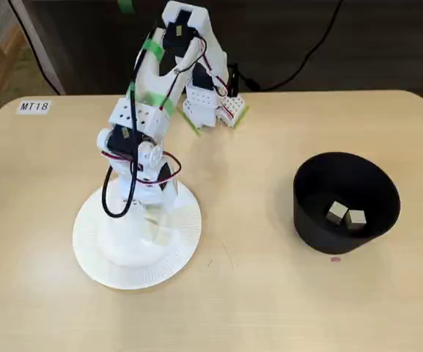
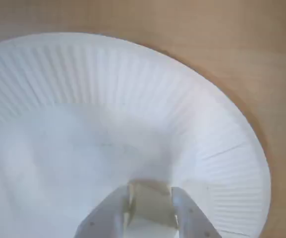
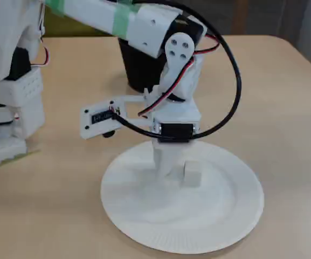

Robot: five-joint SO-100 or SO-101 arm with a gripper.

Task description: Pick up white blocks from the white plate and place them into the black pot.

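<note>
With two white blocks (image 1: 346, 215) lying in the black pot (image 1: 314, 220), the gripper (image 2: 150, 208) is clamping another block (image 2: 150, 201) on the white plate (image 2: 222, 163), one more (image 3: 192, 174) waiting beside.

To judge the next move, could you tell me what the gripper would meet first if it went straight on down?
The gripper points down at the plate with a block between its fingers. Straight on, it would likely press onto the plate floor; whether the block already rests there is unclear.

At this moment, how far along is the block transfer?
Two white blocks already lie in the black pot. The hand is down on the white plate, its fingers around a third block. One more block sits beside it on the plate.
</note>
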